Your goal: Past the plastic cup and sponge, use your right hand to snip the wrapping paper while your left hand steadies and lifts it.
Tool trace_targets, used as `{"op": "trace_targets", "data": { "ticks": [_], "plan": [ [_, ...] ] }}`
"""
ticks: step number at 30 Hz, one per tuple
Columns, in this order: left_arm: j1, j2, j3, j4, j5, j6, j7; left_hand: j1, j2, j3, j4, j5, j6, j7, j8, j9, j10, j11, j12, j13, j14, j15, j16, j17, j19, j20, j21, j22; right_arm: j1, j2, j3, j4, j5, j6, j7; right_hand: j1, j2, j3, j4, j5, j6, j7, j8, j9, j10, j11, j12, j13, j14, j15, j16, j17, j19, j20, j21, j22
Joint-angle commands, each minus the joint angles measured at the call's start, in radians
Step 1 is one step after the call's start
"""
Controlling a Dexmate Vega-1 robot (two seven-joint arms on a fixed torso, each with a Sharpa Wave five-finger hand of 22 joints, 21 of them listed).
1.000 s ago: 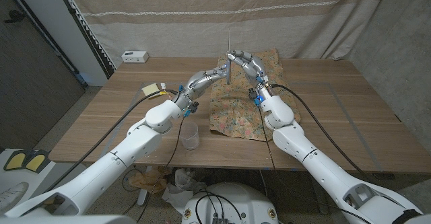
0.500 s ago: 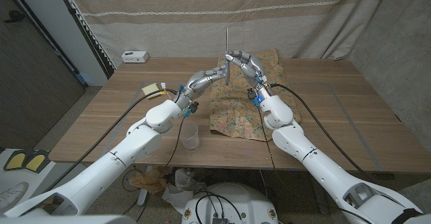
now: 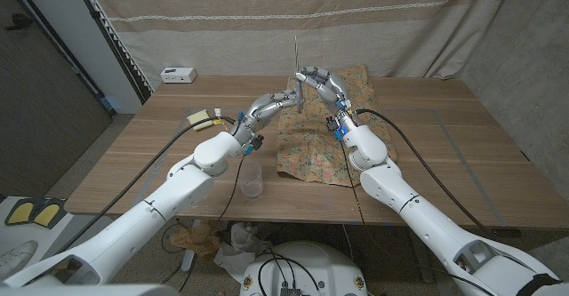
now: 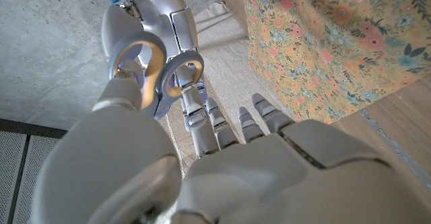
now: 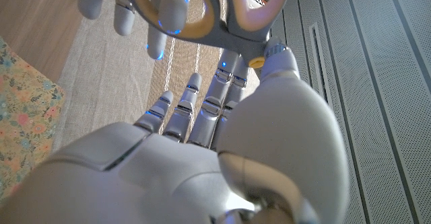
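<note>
My right robot hand (image 3: 322,81) holds the scissors (image 3: 298,65) upright, pinching them near the pivot, above the wrapping paper (image 3: 322,136) lying on the table (image 3: 427,145) at frame centre. My left robot hand (image 3: 283,98) has its thumb and a finger in their handle loops, other fingers extended. I should tip the blades down and lift the paper's edge first; no writing is legible.

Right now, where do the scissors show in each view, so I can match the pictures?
Head view: scissors upright over the table's far middle, where the two arms meet.
Left wrist view: yellow-lined handle rings at the robot hand's fingertips.
Right wrist view: two handle rings past the fingertips.
Shared landmark: floral wrapping paper.
</note>
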Motion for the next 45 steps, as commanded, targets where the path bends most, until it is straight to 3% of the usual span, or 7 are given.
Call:
{"op": "trace_targets", "data": {
  "ticks": [1,22,25,34,39,45],
  "plan": [
    [0.003,0.001,0.005,-0.012,0.018,0.003,0.007,0.002,0.004,-0.006,0.002,0.002,-0.006,0.002,-0.009,0.003,0.0,0.001,0.001,0.002,0.0,-0.089,0.001,0.004,-0.005,-0.05,0.004,0.001,0.005,0.001,-0.005,0.004,-0.022,0.016,0.001,0.109,0.094,0.003,0.001,0.006,0.085,-0.07,0.005,0.002,0.091,-0.079,0.005,0.001,-0.004,-0.18,-0.003,0.003,0.0,0.009,-0.002,0.0],
    [-0.001,-0.005,0.007,0.005,0.04,-0.018,0.011,-0.001,0.002,-0.019,0.003,0.004,-0.011,0.009,-0.017,0.002,0.001,0.007,0.001,0.001,0.004,-0.086,0.003,0.004,-0.006,-0.047,0.004,0.001,0.02,0.006,-0.011,0.03,-0.075,0.034,-0.022,0.112,0.094,0.002,0.0,0.009,0.089,-0.072,0.004,0.001,0.091,-0.08,0.004,0.0,-0.003,-0.182,-0.003,0.003,0.0,0.009,-0.002,0.0],
    [0.0,-0.006,0.007,0.005,0.046,-0.022,0.014,-0.028,-0.012,-0.045,0.01,0.005,-0.03,0.013,-0.027,0.002,-0.001,0.008,0.0,0.001,0.004,-0.085,0.004,0.005,-0.006,-0.042,0.004,0.001,0.021,0.007,-0.013,0.031,-0.073,0.031,-0.022,0.112,0.094,0.002,0.0,0.009,0.09,-0.071,0.004,0.0,0.091,-0.08,0.004,0.001,-0.002,-0.181,-0.003,0.003,0.001,0.01,-0.001,0.0],
    [0.014,-0.009,-0.002,-0.007,0.034,-0.007,0.033,-0.062,-0.016,-0.082,0.016,0.006,-0.02,0.014,-0.025,0.002,0.004,0.004,0.002,0.001,0.01,-0.085,0.006,0.006,-0.002,-0.038,0.006,0.001,0.018,0.006,-0.014,0.024,-0.066,0.026,-0.019,0.112,0.094,0.002,0.0,0.01,0.09,-0.071,0.002,0.0,0.092,-0.08,0.004,0.0,-0.001,-0.182,-0.003,0.003,0.001,0.009,-0.001,0.0],
    [0.024,-0.017,-0.007,-0.005,0.034,-0.02,0.048,-0.083,-0.004,-0.117,0.017,0.013,0.034,-0.005,-0.009,0.002,0.035,-0.009,0.012,0.001,0.033,-0.09,0.012,0.006,0.011,-0.041,0.009,0.001,0.014,0.005,-0.015,0.017,-0.06,0.023,-0.016,0.112,0.094,0.002,0.0,0.01,0.089,-0.07,0.001,0.0,0.091,-0.08,0.004,0.001,-0.001,-0.182,-0.003,0.003,0.001,0.009,-0.001,0.0],
    [0.027,-0.011,-0.006,-0.012,0.038,-0.016,0.047,-0.079,0.002,-0.121,0.015,0.017,0.044,-0.007,-0.008,0.002,0.042,-0.013,0.014,0.001,0.039,-0.097,0.012,0.005,0.017,-0.047,0.011,0.002,0.009,0.003,-0.015,0.007,-0.056,0.021,-0.014,0.112,0.094,0.001,0.0,0.011,0.091,-0.07,0.001,0.0,0.091,-0.08,0.004,0.0,0.0,-0.181,-0.003,0.003,0.001,0.009,-0.001,0.0]
  ]
}}
